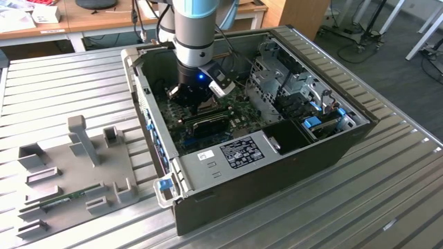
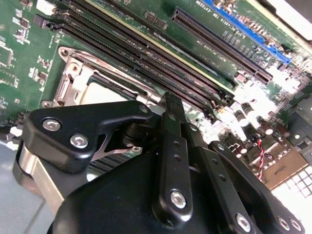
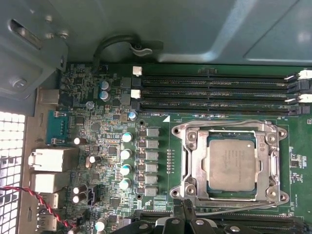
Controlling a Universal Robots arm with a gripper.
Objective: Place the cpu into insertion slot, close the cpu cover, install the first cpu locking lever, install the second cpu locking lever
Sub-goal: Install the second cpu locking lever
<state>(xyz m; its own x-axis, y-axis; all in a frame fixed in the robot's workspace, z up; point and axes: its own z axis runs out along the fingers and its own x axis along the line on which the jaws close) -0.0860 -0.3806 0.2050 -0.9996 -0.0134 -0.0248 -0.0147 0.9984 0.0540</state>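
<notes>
Here, your end effector (image 3: 187, 222) hovers empty, fingers pinched narrow, just beside the insertion slot (image 3: 229, 163), where the cpu (image 3: 230, 163) already sits under the closed cpu cover (image 3: 193, 163).

I see the small flat square cpu with its dull grey metal top (image 3: 230, 165) lying level in the square silver-rimmed insertion slot (image 3: 181, 163) on green board; the thin silvery cut-out cpu cover frame (image 3: 193, 163) lies flat around it.
</notes>
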